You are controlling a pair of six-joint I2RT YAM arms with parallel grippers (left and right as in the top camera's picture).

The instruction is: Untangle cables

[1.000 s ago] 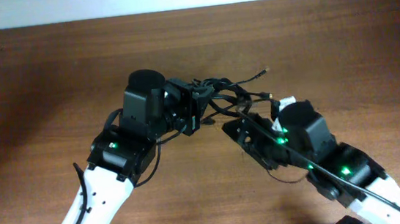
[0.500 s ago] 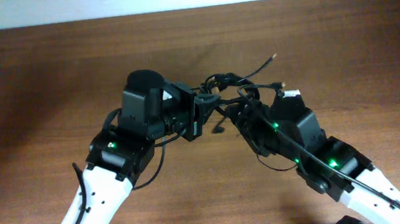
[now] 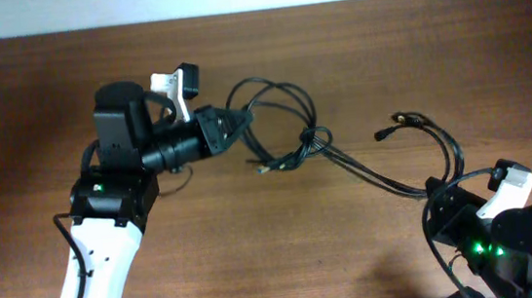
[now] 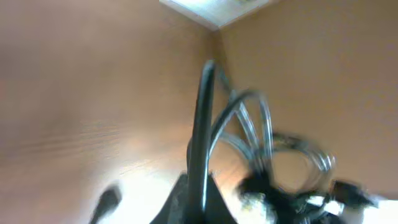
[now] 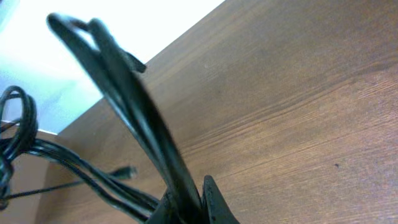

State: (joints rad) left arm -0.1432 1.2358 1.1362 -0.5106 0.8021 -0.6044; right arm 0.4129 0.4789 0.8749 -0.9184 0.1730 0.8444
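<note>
The cables (image 3: 307,143) are thin black cords stretched across the wooden table, knotted together near the middle. Loops (image 3: 271,95) rise beside my left gripper (image 3: 240,120), which is shut on one strand; in the blurred left wrist view that cord (image 4: 202,124) runs up from the closed left gripper (image 4: 198,175). My right gripper (image 3: 439,191) sits at the front right, shut on a bundle of strands. In the right wrist view these cords (image 5: 134,106) climb out of the closed right gripper (image 5: 188,185). Loose plug ends (image 3: 396,117) stick out near the right gripper.
The brown wooden table (image 3: 43,73) ends at its far edge (image 3: 253,11) against a white wall. My left arm (image 3: 114,193) stands at the left, and my right arm (image 3: 510,243) is at the front right corner.
The right gripper has shut on the cables. Both arms have pulled apart, left going left and right going toward the front right, which drew the bunched tangle out into a long line.
</note>
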